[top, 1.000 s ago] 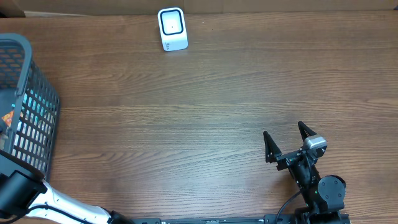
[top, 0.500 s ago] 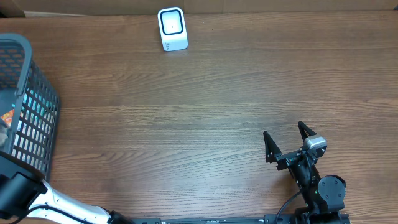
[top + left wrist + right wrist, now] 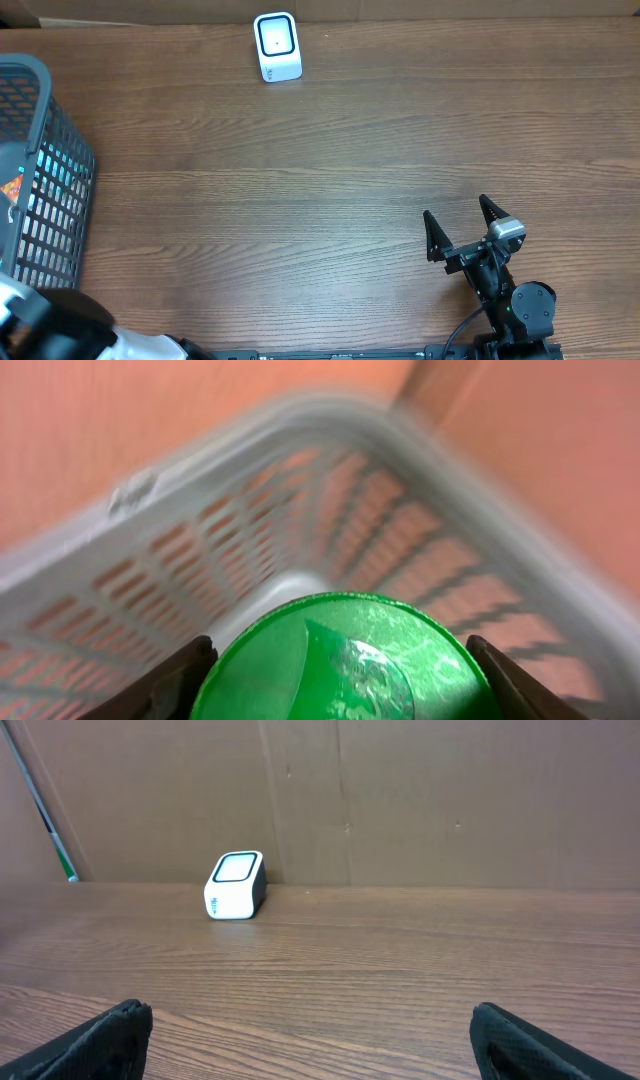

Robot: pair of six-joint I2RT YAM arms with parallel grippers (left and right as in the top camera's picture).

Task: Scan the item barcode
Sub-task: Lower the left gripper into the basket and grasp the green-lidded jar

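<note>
While the left tool has its fingers pressed on either side of the green round item, over the inside of the grey basket at 9 o'clock on the tabletop, I'd say the step in hand is the carry over to the scanner, way off at 11 o'clock by the far edge. Tips imo: get it clear of the basket rim first (wrist view is blurry, can't tell how high it is). Go easy, since the grip is only on the edges of a round thing. No barcode visible from here, so it probably needs turning till the code faces the scanner window. Right tool sits spread wide with nothing in it at 5 o'clock, well apart from everything.
</note>
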